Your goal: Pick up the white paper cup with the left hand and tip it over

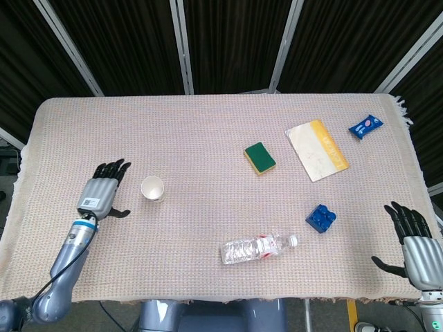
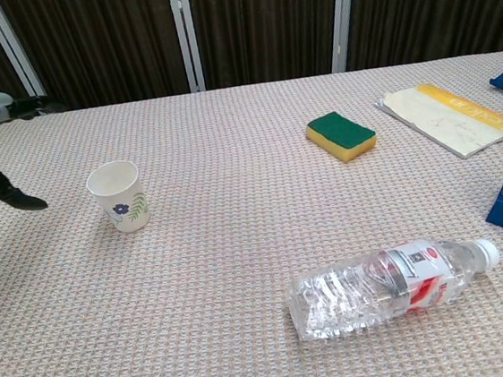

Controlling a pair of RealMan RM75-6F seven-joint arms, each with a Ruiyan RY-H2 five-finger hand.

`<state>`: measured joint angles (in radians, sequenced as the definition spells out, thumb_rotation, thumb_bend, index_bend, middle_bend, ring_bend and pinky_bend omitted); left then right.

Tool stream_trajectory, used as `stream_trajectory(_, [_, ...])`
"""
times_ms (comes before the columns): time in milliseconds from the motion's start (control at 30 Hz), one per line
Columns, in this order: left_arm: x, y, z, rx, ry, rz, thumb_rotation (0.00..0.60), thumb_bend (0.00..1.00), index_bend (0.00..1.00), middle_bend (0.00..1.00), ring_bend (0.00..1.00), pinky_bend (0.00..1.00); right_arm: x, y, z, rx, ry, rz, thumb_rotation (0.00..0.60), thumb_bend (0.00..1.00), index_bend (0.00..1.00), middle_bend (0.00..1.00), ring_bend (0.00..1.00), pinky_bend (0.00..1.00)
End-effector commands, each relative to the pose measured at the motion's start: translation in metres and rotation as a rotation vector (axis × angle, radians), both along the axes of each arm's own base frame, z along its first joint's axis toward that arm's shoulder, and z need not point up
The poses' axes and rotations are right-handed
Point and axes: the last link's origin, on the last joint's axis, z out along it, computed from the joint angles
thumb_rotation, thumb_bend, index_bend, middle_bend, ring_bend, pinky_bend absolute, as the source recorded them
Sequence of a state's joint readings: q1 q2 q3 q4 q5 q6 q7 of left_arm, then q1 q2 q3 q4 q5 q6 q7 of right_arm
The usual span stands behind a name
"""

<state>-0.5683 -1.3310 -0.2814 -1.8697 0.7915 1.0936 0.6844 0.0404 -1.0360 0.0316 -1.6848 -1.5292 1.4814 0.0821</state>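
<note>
Matt woven cloth, paper and clear plastic

The tablecloth (image 1: 208,138) is coarse waffle weave; the white paper cup (image 2: 120,196) is matt; the water bottle (image 2: 388,284) is glossy, ribbed plastic.

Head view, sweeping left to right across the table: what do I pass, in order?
left hand → white paper cup → water bottle → green sponge → booklet → blue snack packet → right hand. The blue block overlaps the booklet's span, so it is left out.
</note>
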Motion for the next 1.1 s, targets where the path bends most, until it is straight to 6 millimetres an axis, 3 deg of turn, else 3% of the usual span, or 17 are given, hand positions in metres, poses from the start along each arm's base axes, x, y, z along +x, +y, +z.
stream_trajectory(33, [0.014,0.017,-0.018,-0.029,0.026,-0.01,0.6,0.0,0.06,0.0,0.0,0.0,-0.001,-0.001,0.0,0.0,-0.002,-0.003,0.6,0.04,0.0,0.0,0.0,0.0])
stream_trajectory(167, [0.021,0.032,-0.042,-0.074,0.039,0.019,0.6,0.0,0.11,0.0,0.0,0.0,-0.003,-0.002,0.002,-0.004,-0.005,-0.011,0.6,0.04,0.0,0.0,0.0,0.0])
stream_trajectory(467, [0.025,0.044,-0.06,-0.081,0.057,0.061,0.6,0.0,0.18,0.0,0.0,0.0,-0.004,-0.003,0.002,-0.001,-0.01,-0.017,0.6,0.04,0.0,0.0,0.0,0.0])
stream_trajectory(600, [0.023,0.045,-0.063,-0.089,0.063,0.064,0.6,0.09,0.21,0.0,0.0,0.0,-0.005,-0.002,0.001,0.002,-0.009,-0.018,0.6,0.04,0.0,0.0,0.0,0.0])
stream_trajectory(733, [0.021,0.042,-0.068,-0.102,0.05,0.069,0.6,0.2,0.3,0.0,0.0,0.0,-0.004,-0.002,0.0,0.004,-0.005,-0.016,0.6,0.04,0.0,0.0,0.0,0.0])
stream_trajectory(1000, [0.016,0.033,-0.06,-0.094,-0.056,0.099,0.6,0.21,0.34,0.0,0.0,0.0,-0.004,-0.002,0.0,0.002,-0.002,-0.014,0.6,0.04,0.0,0.0,0.0,0.0])
stream_trajectory(1100, [0.016,0.024,-0.058,-0.088,-0.227,0.134,0.6,0.21,0.34,0.0,0.0,0.0,-0.003,-0.001,-0.001,0.003,-0.001,-0.013,0.6,0.04,0.0,0.0,0.0,0.0])
